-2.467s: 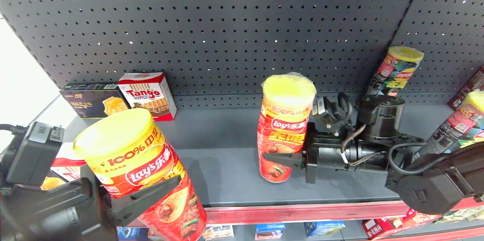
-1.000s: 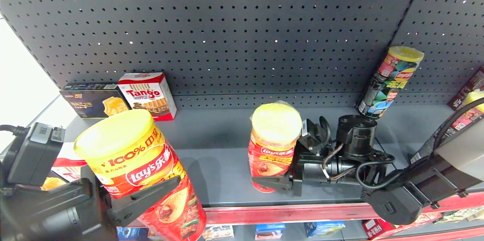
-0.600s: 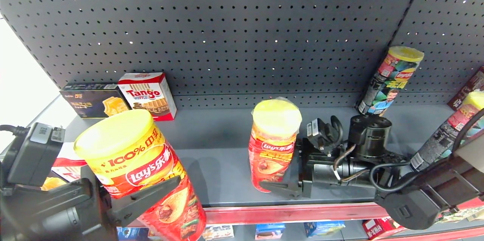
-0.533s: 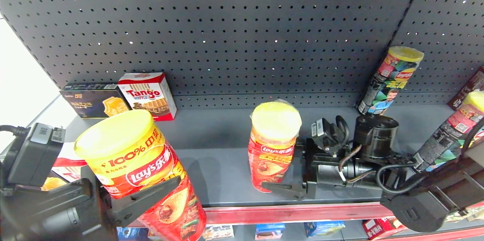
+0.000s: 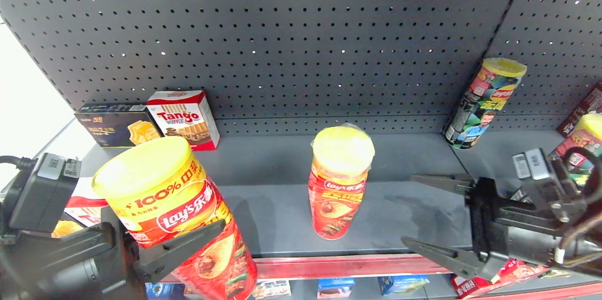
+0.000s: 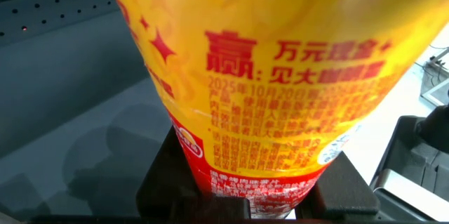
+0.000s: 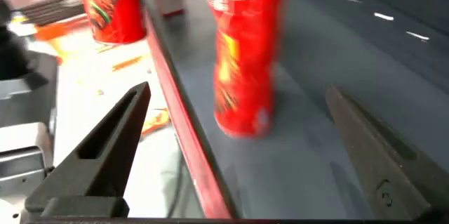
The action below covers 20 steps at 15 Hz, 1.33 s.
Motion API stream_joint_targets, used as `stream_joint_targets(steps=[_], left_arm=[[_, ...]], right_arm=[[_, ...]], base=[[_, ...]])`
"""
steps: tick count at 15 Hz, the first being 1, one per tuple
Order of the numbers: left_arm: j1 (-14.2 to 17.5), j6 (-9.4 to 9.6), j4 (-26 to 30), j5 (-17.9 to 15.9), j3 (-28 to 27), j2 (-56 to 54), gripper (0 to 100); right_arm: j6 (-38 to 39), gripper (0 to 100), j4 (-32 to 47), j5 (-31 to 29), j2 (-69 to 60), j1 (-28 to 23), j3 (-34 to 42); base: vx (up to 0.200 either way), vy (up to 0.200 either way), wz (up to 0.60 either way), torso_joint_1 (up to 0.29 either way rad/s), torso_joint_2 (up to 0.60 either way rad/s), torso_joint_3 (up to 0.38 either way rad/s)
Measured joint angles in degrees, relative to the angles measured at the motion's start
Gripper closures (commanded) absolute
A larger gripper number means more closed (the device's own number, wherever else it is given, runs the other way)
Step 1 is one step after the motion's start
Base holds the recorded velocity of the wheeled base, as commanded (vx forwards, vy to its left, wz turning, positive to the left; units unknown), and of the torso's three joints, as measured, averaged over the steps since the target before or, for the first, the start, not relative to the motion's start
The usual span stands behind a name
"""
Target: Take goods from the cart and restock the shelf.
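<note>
Gaping right hand (image 5: 409,209) hangs beside shelved can (image 5: 339,182); left hand (image 5: 175,240) clamps tilted can (image 5: 157,182).

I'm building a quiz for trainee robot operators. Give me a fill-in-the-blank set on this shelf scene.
The left hand is shut on a red cardboard chip canister with a ____ lid.
The right hand is ____, gripping nothing.
A second red chip canister stands ____ on the grey metal shelf.
Beside the red-and-white snack box sits a ____ cardboard box.
Missing: yellow; open; upright; black.
</note>
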Motion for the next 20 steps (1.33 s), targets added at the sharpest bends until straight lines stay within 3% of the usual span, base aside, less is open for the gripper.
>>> stream_joint_targets(steps=[4, 8, 11, 16, 18, 20], left_arm=[[-0.4, 0.15, 0.0, 0.0, 0.0, 0.0, 100], [-0.4, 0.15, 0.1, 0.0, 0.5, -0.8, 100], [-0.4, 0.22, 0.2, 0.0, 0.5, -1.4, 100], [-0.7, 0.37, 0.2, 0.0, -0.1, -1.6, 100], [-0.8, 0.37, 0.1, 0.0, 0.0, -1.6, 100], [-0.9, 0.37, 0.2, -0.1, 0.2, -1.7, 100]], right_arm=[[4.0, 0, 3.6, -9.6, -15.7, -6.8, 11.6], [5.6, 0, 10.0, -13.0, -28.6, -13.7, 18.5], [7.1, 0, 22.0, -18.8, -40.3, -15.1, 19.4], [10.0, 0, 48.3, -34.6, -66.0, -16.1, 19.7], [13.5, 0, 55.9, -45.2, -72.7, -16.5, 19.7], [15.4, 0, 57.3, -45.6, -75.7, -16.6, 19.7]], base=[[0.0, 0.0, 0.0, 0.0, 0.0, 0.0], [0.0, 0.0, 0.0, 0.0, 0.0, 0.0], [0.0, 0.0, 0.0, 0.0, 0.0, 0.0], [0.0, 0.0, 0.0, 0.0, 0.0, 0.0], [0.0, 0.0, 0.0, 0.0, 0.0, 0.0], [0.0, 0.0, 0.0, 0.0, 0.0, 0.0]])
